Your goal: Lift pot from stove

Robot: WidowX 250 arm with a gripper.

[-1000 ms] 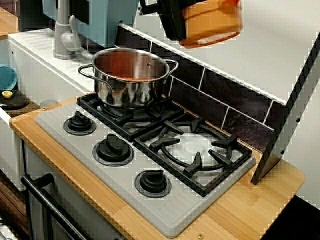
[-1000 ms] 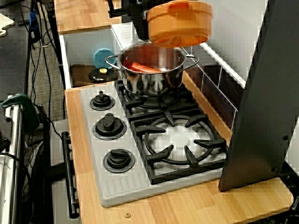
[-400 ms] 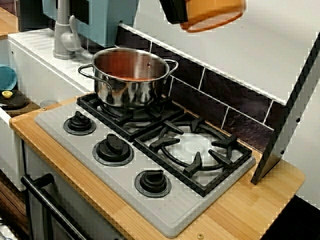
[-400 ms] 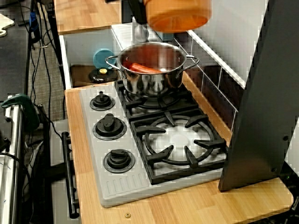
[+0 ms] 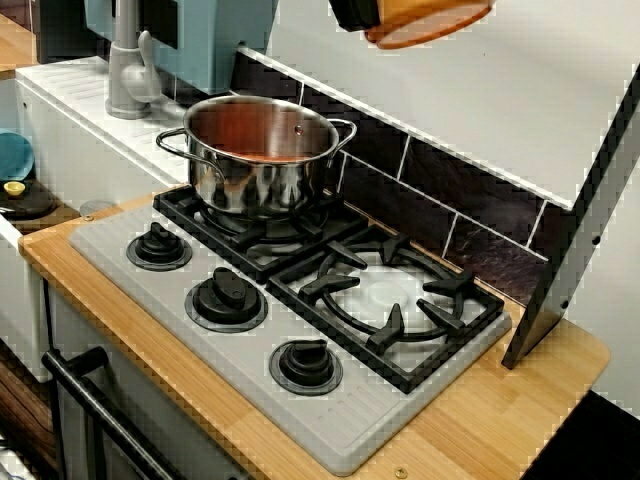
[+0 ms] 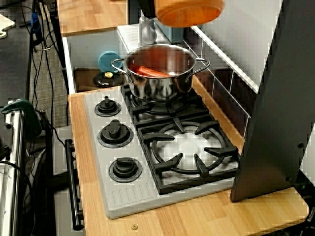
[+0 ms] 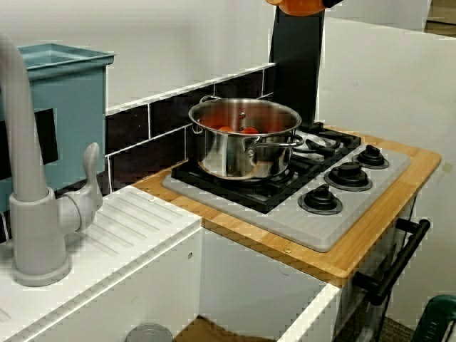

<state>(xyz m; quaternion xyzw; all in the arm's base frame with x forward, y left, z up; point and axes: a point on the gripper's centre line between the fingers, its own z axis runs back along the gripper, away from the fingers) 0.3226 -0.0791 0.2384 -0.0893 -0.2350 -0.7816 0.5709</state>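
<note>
With pot (image 5: 430, 20) held high above stove (image 5: 300, 330), lift looks done; gripper (image 5: 352, 12) mostly out of view, apparently clamping pot; steel pot (image 5: 262, 155) on rear burner.

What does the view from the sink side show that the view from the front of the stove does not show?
Only the sink-side view shows the top of the teal box. Only the front view shows the empty near burner fully and a blue round item in the sink. Both show the steel pot on the stove and the orange pot high above.
</note>
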